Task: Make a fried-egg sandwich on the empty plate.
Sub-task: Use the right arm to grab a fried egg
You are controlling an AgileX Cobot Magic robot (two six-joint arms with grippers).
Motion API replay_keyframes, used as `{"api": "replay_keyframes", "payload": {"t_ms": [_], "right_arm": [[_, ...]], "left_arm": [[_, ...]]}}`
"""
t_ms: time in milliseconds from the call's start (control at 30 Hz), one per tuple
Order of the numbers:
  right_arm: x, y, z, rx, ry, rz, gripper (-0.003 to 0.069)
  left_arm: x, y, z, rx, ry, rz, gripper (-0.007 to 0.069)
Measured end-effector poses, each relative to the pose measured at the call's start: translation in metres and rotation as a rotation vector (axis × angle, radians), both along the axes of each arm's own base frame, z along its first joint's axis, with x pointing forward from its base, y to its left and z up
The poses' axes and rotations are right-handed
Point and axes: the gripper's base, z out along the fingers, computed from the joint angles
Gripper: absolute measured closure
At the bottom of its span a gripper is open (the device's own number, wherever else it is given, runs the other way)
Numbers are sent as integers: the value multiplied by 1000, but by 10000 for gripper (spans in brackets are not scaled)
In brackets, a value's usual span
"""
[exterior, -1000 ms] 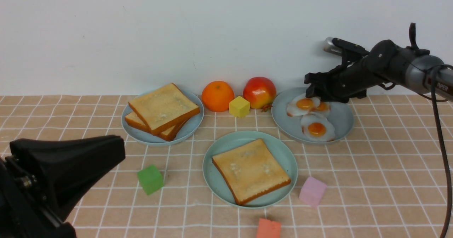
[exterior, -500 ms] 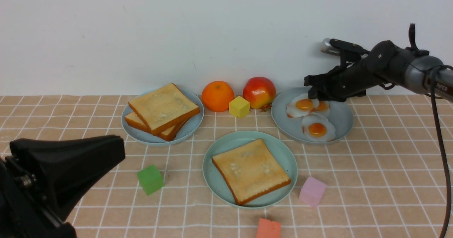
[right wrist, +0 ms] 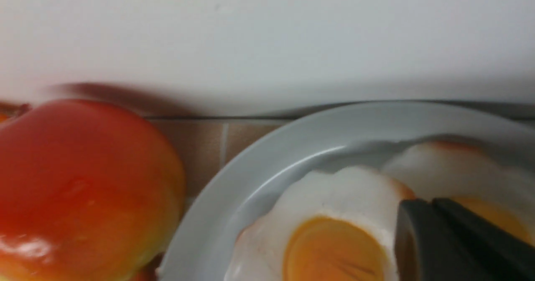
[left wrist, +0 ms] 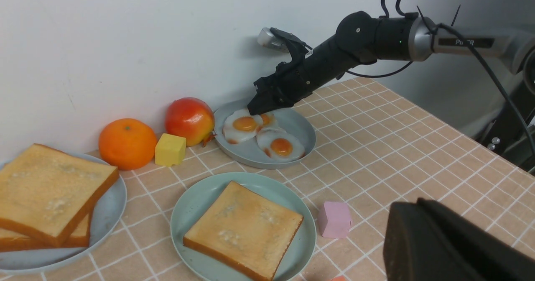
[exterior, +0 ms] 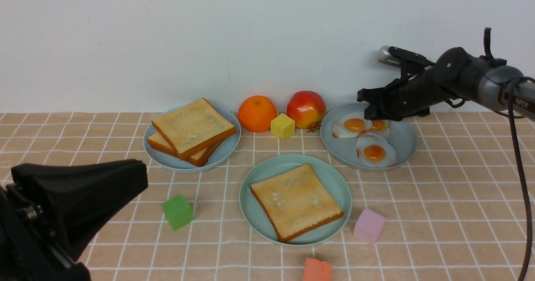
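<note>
The mint-green plate [exterior: 256, 180] sits front centre with one toast slice [exterior: 296, 201] on it. Two more toast slices [exterior: 193, 126] are stacked on a grey-blue plate [exterior: 229, 148] at the back left. Three fried eggs lie on another grey-blue plate [exterior: 402, 141] at the back right. My right gripper [exterior: 368, 113] is shut on the edge of the leftmost fried egg [exterior: 350, 127], which reaches the plate's left rim; the right wrist view shows it [right wrist: 334, 214] beside the closed fingers [right wrist: 422, 226]. My left gripper [exterior: 142, 180] is shut and empty, high at the front left.
An orange [exterior: 257, 113], a yellow cube [exterior: 283, 125] and an apple [exterior: 306, 108] stand at the back between the plates. A green cube [exterior: 177, 212], a pink cube [exterior: 369, 226] and a red cube [exterior: 317, 269] lie around the mint plate. The wall is close behind.
My right gripper has shifted slightly left, and the leftmost egg has slid left with it toward the plate's rim. The left arm has not moved.
</note>
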Motion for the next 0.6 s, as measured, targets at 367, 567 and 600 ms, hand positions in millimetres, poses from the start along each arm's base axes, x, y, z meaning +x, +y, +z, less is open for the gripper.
{"api": "replay_keyframes", "payload": {"t_ms": [367,567,600], "right_arm": [[-10,3,25,-7,19,70,673],[-23,4,45,-4,93,109,651],[-24,5,47,12,110,94,640]], "left_arm": [[0,0,0,10,-10,1,603],[0,0,0,13,-14,2,600],[0,0,0,13,-14,2,600]]}}
